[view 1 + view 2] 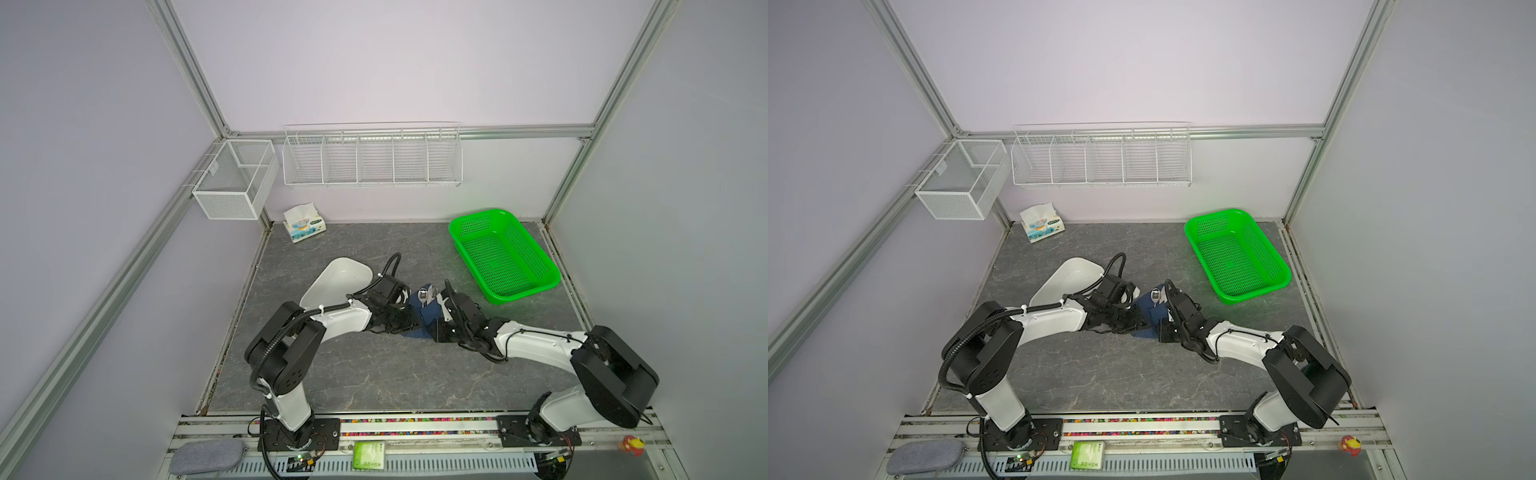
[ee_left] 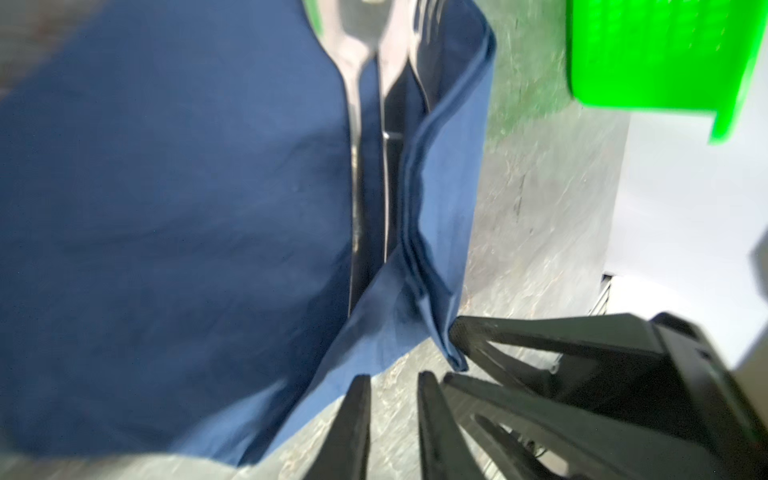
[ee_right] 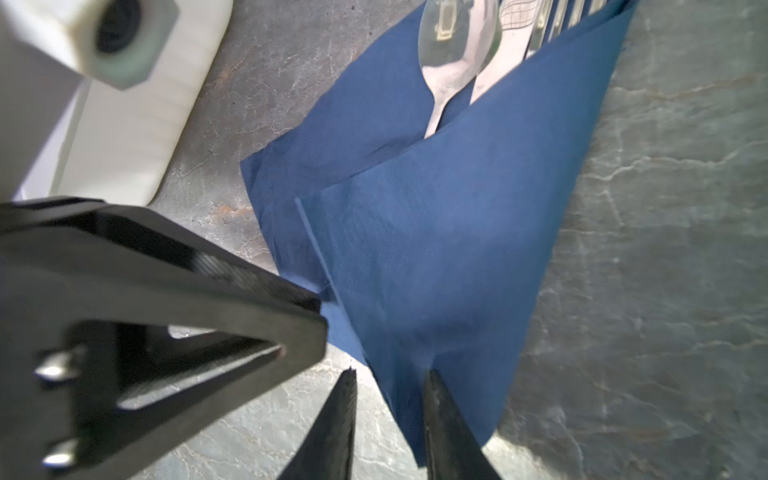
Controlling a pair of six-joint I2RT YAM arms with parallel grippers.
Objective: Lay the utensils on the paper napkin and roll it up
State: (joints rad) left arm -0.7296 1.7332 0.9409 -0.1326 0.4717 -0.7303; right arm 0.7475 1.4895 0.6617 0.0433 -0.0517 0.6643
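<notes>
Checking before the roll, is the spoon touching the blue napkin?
Touching. The right wrist view shows the spoon lying on the napkin, its handle slipping under the folded-over flap.

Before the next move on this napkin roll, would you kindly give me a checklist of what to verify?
1. Utensils on paper napkin: ok.
2. Flap folded over the handles: ok.
3. Left end effector gripping napkin: not ok, jaws apart, nothing between.
4. Right end effector gripping napkin: not ok, jaws apart, napkin edge beside one finger.
5. Roll complete: not ok, one fold only.
</notes>
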